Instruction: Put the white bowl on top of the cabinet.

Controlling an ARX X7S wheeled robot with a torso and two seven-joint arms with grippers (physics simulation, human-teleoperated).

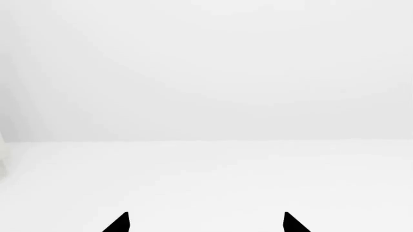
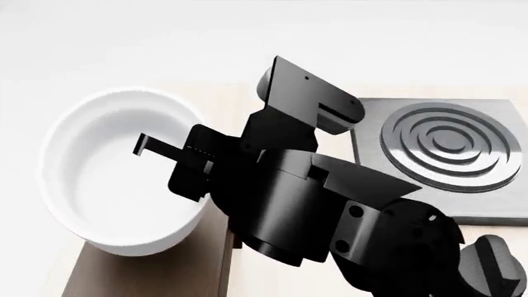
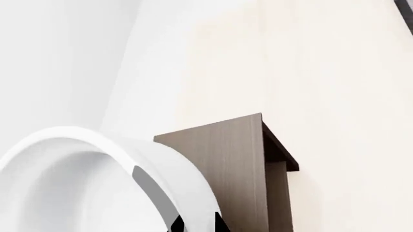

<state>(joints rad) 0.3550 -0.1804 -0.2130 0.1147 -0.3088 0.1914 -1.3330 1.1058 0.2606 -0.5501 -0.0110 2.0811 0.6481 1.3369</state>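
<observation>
Right hand (image 2: 177, 162) is pinching the deep glossy white ceramic bowl's (image 2: 91, 185) wall, over the grey-brown woodgrain cabinet (image 3: 223, 159). A square grey ringed stove plate (image 2: 449, 161) sits beside it on the pale table (image 3: 335, 87). Left wrist view only shows blank white, its left hand (image 1: 205, 223) spread open.

The white bowl (image 3: 96, 159) fills the near corner, its thick rim straddled by the right gripper (image 3: 199, 224) — one dark fingertip inside, one outside. Behind it stands the cabinet (image 3: 226, 159) — grey-brown, on a pale surface (image 3: 322, 72).
</observation>
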